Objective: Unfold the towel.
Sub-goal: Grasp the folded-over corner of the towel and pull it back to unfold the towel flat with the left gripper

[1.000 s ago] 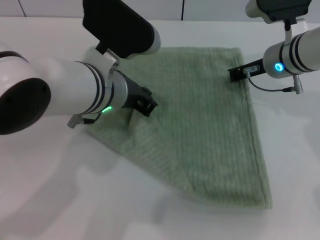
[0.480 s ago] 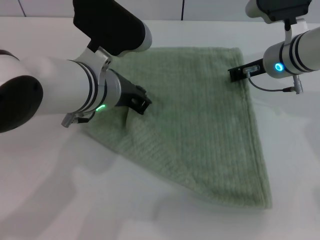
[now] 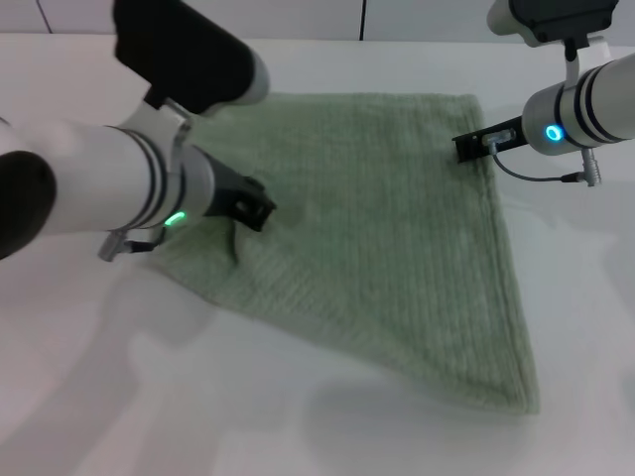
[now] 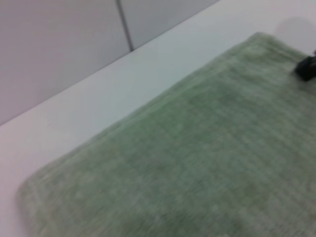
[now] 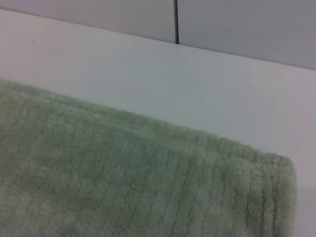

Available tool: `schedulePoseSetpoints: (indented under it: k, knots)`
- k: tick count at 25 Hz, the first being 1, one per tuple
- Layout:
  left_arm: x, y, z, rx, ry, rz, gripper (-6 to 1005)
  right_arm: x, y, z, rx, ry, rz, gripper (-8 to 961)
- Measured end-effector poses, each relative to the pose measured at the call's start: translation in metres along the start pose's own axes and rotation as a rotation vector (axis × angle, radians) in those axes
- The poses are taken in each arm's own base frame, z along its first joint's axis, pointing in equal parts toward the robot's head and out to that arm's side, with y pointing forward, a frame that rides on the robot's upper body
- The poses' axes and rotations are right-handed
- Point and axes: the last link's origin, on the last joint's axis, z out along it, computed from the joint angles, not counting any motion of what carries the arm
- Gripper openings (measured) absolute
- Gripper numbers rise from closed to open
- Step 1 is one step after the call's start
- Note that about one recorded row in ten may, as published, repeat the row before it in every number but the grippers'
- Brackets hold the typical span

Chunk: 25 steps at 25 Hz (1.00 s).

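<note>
I had the towel [image 3: 377,238] lying on the white table [image 3: 149,397], the left gripper [image 3: 253,205] pinching a fold near its left edge, the right gripper [image 3: 472,146] pinning the far right corner; couldn't tell either's opening. Best bet: drag left, low and slow

left tool [image 3: 250,206] moved leftward | towel [image 3: 397,238] left side dragged outward

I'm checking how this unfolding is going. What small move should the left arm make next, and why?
Probably draw the left gripper further toward the robot's left. It sits on a raised pucker of the towel, whose left side looks bunched, while the right gripper rests at the far right corner, seemingly anchoring it.
</note>
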Motion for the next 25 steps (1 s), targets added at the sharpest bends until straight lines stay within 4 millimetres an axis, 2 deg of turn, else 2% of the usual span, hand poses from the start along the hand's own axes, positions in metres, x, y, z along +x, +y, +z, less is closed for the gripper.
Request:
schedulePoseSetpoints:
  k: [6, 15, 17, 25]
  knots:
    - [-0.008, -0.007, -0.003, 0.013, -0.009, -0.039, 21, -0.001, 0.0, 0.0, 0.0, -0.002, -0.001, -1]
    - [-0.016, -0.004, -0.006, 0.004, -0.058, -0.047, 22, -0.001, 0.0, 0.0, 0.001, -0.001, 0.002, -1]
    - [-0.017, -0.002, -0.015, -0.001, -0.055, -0.059, 22, -0.001, -0.001, 0.0, 0.001, 0.001, 0.004, -1]
    - [-0.021, 0.001, -0.025, -0.006, -0.069, -0.066, 22, -0.001, 0.0, 0.0, 0.0, 0.0, 0.001, -1]
